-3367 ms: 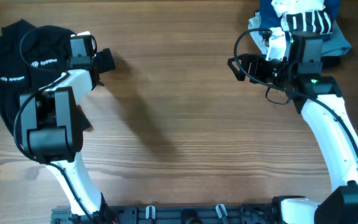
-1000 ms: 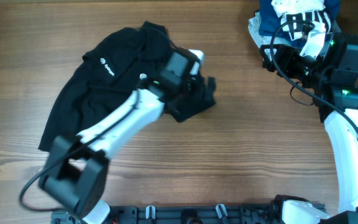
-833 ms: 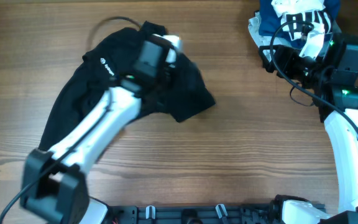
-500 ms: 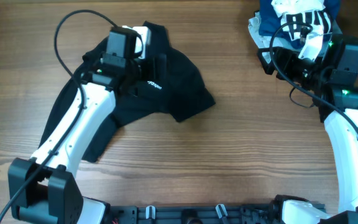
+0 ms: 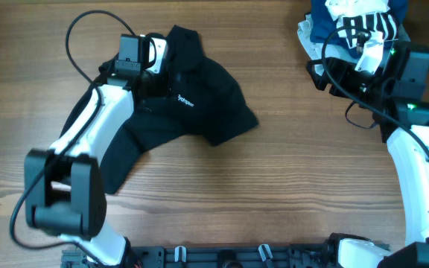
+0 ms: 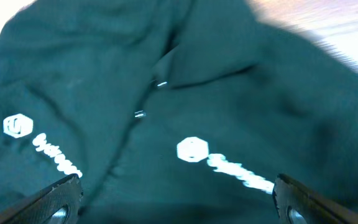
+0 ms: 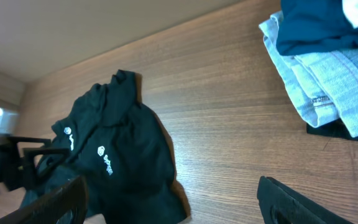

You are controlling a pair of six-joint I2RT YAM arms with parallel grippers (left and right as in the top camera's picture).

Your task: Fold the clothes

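Note:
The black polo shirt (image 5: 207, 104) lies crumpled on the wooden table, left of centre, with a white logo facing up. My left gripper (image 5: 155, 74) hovers over its upper left part. In the left wrist view the jaws (image 6: 179, 205) are open and empty just above the shirt (image 6: 229, 93), with the button placket and two white logos in sight. My right gripper (image 5: 320, 71) is at the back right, open and empty (image 7: 173, 205), away from the shirt (image 7: 129, 155).
A pile of other garments sits at the back right corner: a navy one with white lettering (image 5: 360, 22) on top of pale blue-grey folded ones (image 7: 328, 81). My right arm stands beside this pile.
My left gripper pulled the shirt from the far left corner toward the centre, let go at its right edge, then drew back left over the collar area. The right arm barely moved.

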